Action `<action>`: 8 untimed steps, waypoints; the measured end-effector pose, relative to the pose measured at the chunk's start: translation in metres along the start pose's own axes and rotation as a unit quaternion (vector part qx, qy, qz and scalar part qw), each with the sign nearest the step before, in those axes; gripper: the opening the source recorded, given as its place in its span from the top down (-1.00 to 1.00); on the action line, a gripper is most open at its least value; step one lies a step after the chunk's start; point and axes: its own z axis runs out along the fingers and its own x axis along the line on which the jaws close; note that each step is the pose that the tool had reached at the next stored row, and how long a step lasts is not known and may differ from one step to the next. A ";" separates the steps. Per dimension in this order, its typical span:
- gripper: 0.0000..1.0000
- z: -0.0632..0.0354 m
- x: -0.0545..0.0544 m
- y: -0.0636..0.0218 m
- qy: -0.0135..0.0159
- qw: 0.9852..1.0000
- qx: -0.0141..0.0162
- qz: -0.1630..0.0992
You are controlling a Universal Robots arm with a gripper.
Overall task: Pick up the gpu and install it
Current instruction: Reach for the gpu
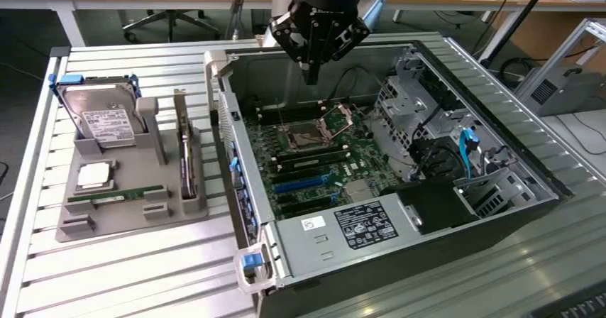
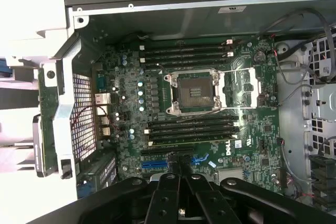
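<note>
Setting: a workshop with wooden desks along the back; in front, a slatted metal table (image 1: 123, 275) carries a grey holder tray (image 1: 123, 222) and an open computer case (image 1: 455, 261)
Tray: on the exterior view's left of the case, just beside it
gpu (image 1: 189, 163): stands on edge in a slot at the side of the tray nearest the case, thin and upright, untouched
Other parts on tray: a hard drive (image 1: 106, 123) with a white label stands tilted at the far end; a narrow green memory stick (image 1: 113, 197) lies flat near the front
Case interior: the motherboard (image 1: 313, 162) lies exposed with its empty processor socket (image 1: 308, 135) open; a grey power supply (image 1: 365, 222) sits at the near end
gripper (image 1: 311, 69): closed, holding nothing, fingers pointing down over the far end of the case, well apart from the gpu
Wrist view: the gripper (image 2: 180, 169) hangs above the motherboard (image 2: 210, 129), high over a blue slot (image 2: 155, 163), with the socket (image 2: 197, 90) beyond
</note>
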 end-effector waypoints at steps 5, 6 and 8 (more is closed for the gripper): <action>0.79 -0.0001 0.003 -0.0002 0.000 1.000 0.000 0.000; 0.79 -0.0002 0.006 -0.0005 0.000 1.000 0.000 0.000; 0.79 -0.0003 0.012 -0.0009 0.000 1.000 0.000 0.000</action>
